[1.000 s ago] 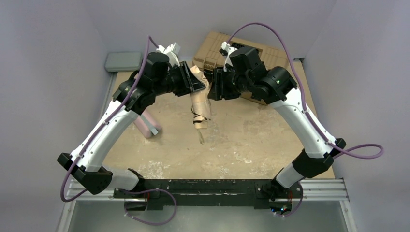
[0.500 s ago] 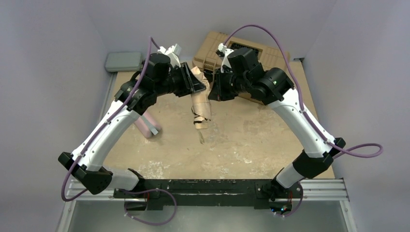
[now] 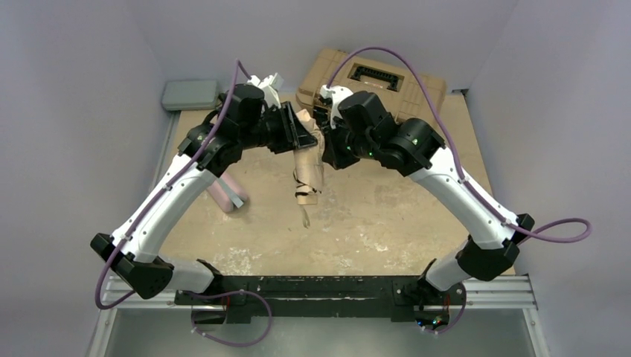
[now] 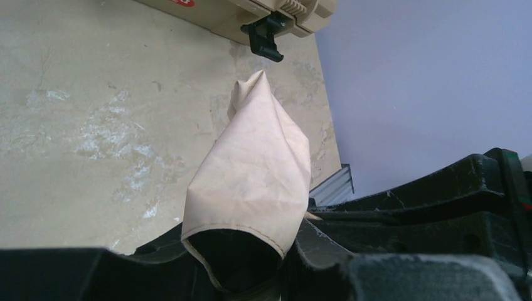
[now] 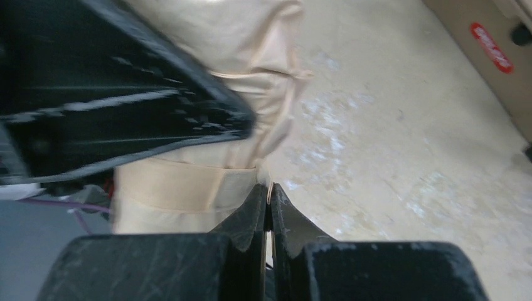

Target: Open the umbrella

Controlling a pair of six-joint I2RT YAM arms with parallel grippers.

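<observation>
While left pincer (image 3: 301, 129) clamps umbrella (image 3: 309, 167) fabric; right pincer (image 5: 268, 189) shut tight against it.

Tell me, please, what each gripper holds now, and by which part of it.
The left gripper clamps the umbrella by its folded fabric. The right gripper, shut, seems to pinch the end of its closing strap.

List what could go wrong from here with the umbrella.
The right gripper seems to pinch only a thin edge by the strap; it may slip off when pulled.
The left gripper holds the umbrella by its fabric, so it could slide or tear.
The toolbox sits close behind; opening ribs might hit it.
</observation>
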